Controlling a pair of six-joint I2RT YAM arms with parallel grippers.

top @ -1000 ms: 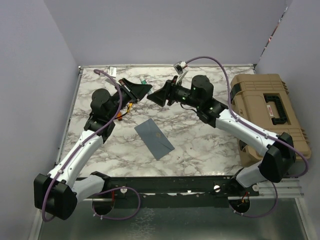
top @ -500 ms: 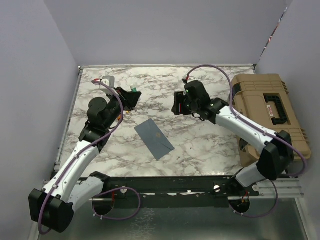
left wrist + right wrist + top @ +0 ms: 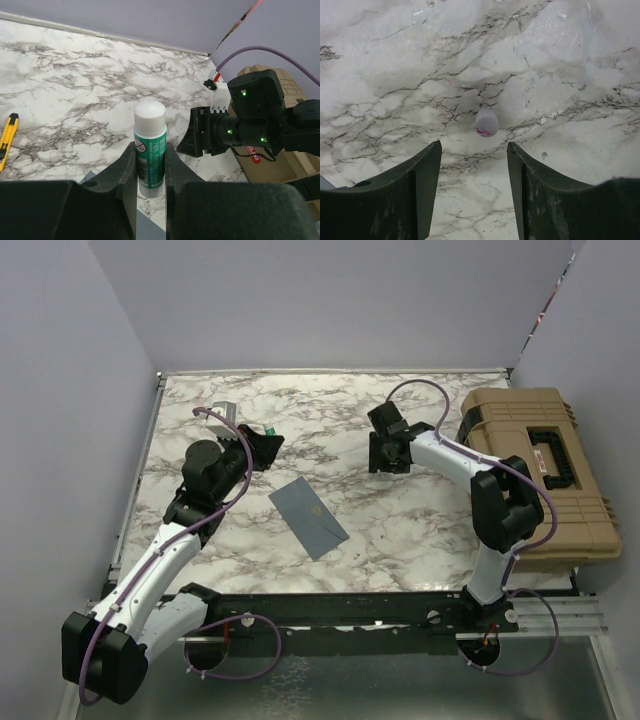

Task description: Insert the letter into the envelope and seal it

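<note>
Fingers (image 3: 126, 172) of my left gripper (image 3: 265, 440) are pinched on the green-labelled body of a glue stick (image 3: 150, 155), held upright with its white top standing clear above the jaws. My right gripper (image 3: 474, 145) has its jaws spread with nothing between them, hanging over bare marble. A small white cap-like piece (image 3: 487, 122) with a pink mark lies on the worktop (image 3: 420, 530) just beyond its tips. The envelope (image 3: 308, 517) lies flat and askew on the worktop between my two arms, nearer the near edge than the far one and well apart from both grippers. Its flap looks folded down, though I cannot tell whether it is stuck. I cannot find the letter in any view, so I cannot say where it is. I judge the envelope to be very light, thin and limp. It should slide on the smooth marble if pushed, and it will crease if nipped hard. Lying this flat, it offers no edge to get under from above. I would press down on its body with one finger to stop it skating and work along the flap's free edge. A tan case (image 3: 535, 465) sits along the right edge of the worktop, out of my way.
</note>
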